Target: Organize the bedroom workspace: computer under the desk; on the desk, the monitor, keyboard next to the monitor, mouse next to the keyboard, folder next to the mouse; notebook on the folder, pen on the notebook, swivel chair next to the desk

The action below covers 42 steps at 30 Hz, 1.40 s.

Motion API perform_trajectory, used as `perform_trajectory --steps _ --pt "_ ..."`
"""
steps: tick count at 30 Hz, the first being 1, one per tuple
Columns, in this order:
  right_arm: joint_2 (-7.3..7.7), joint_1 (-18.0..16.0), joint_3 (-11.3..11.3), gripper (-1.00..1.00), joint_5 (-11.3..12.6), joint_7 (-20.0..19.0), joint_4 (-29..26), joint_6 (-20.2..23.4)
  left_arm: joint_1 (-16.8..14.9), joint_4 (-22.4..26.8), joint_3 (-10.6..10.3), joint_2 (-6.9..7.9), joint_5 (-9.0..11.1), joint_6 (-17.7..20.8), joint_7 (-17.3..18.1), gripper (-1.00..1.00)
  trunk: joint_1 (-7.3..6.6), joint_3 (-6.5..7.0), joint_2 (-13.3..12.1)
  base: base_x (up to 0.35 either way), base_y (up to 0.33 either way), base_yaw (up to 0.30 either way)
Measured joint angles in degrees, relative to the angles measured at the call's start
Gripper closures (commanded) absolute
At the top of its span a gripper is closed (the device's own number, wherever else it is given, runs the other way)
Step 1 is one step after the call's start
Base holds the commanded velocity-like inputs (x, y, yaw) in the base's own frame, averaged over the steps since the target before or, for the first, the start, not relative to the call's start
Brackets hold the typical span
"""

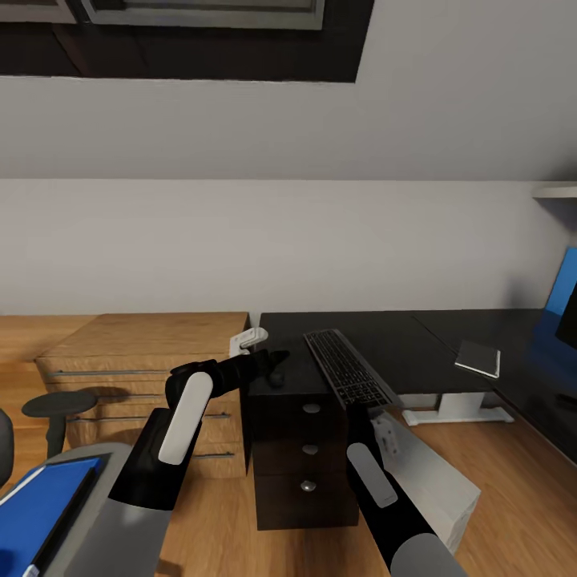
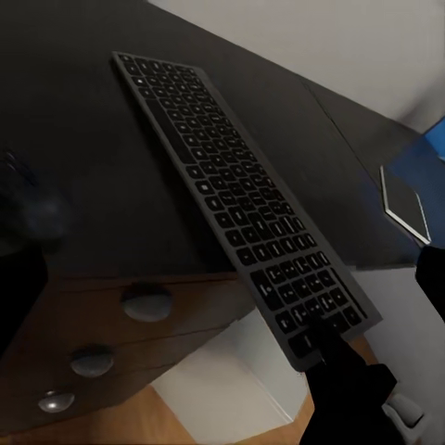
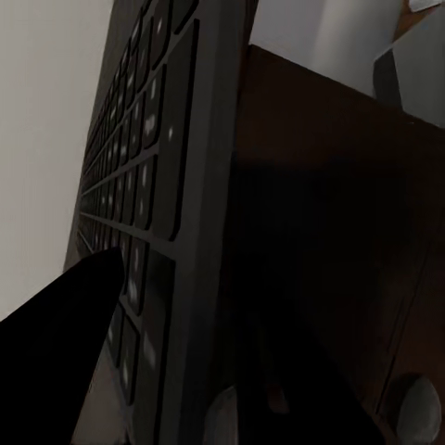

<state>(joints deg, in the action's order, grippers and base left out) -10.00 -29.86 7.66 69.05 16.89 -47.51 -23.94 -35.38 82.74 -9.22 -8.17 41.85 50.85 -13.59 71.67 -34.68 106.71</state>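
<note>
The black keyboard lies slanted on the black desk, its near end sticking out past the front edge. My right gripper is shut on that near end, with a finger on the last keys. In the right wrist view the keyboard runs between the two fingers. My left gripper hovers over the desk's left end, just above a small dark mouse; its jaws are unclear. The blue folder lies on the swivel chair. A notebook rests on the desk. The monitor peeks in at the right edge.
A wooden chest with bar handles stands left of the desk. The drawers with silver knobs sit below the keyboard. A light-grey computer case stands on the wood floor under the desk. The wall runs close behind.
</note>
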Motion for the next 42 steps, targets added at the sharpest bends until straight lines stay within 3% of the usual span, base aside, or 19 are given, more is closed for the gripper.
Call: perform_trajectory --steps 42 --pt "0.0 0.0 0.1 1.0 -0.1 0.0 0.1 0.0 0.0 0.0 0.0 0.0 0.2 0.1 -0.1 -1.0 0.02 0.0 0.0 0.041 0.018 0.0"
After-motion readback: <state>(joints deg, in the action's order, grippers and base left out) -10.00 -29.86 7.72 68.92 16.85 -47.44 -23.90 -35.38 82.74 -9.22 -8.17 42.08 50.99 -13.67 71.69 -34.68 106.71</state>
